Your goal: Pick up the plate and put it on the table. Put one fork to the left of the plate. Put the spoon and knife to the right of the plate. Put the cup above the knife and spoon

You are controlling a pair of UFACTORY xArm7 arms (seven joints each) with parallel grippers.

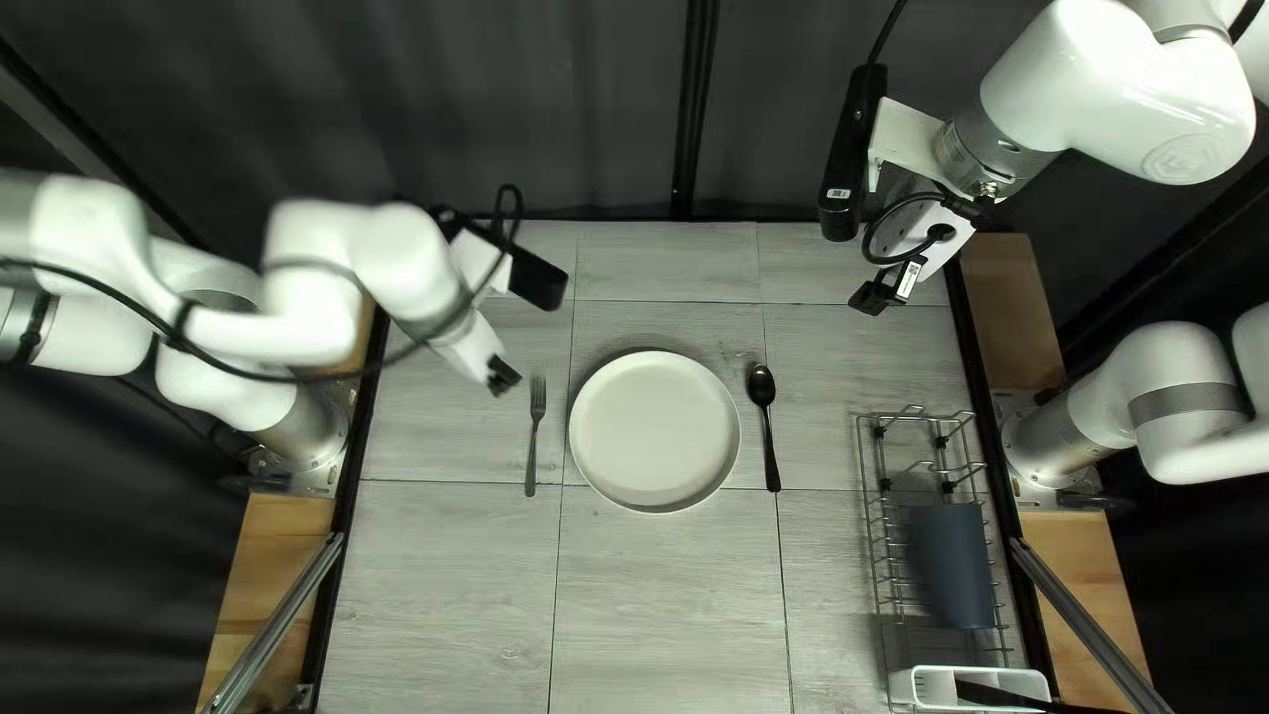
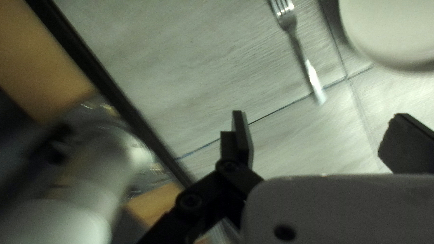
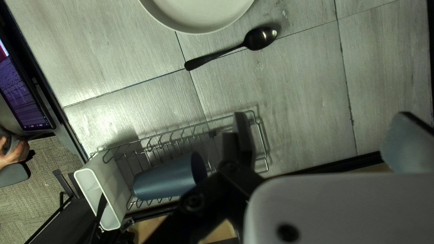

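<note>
The dark utensil (image 1: 1011,697), probably the knife, sits in the white caddy (image 1: 933,684) at the lower right of the top left view. An off-centre pinch could twist it or drag the caddy along. Just beyond, the cup (image 1: 952,566) lies on its side in the wire rack (image 1: 867,492); fingers reaching for it could snag the wires, and its round wall could roll under an uneven squeeze. The spoon (image 1: 767,423) lies right of the plate (image 1: 654,431), so a knife set down carelessly might knock it askew. The right gripper (image 1: 879,294) is released and empty. The left gripper (image 1: 500,376), likewise spread and empty, could brush the fork (image 1: 536,434) if it swings low.
</note>
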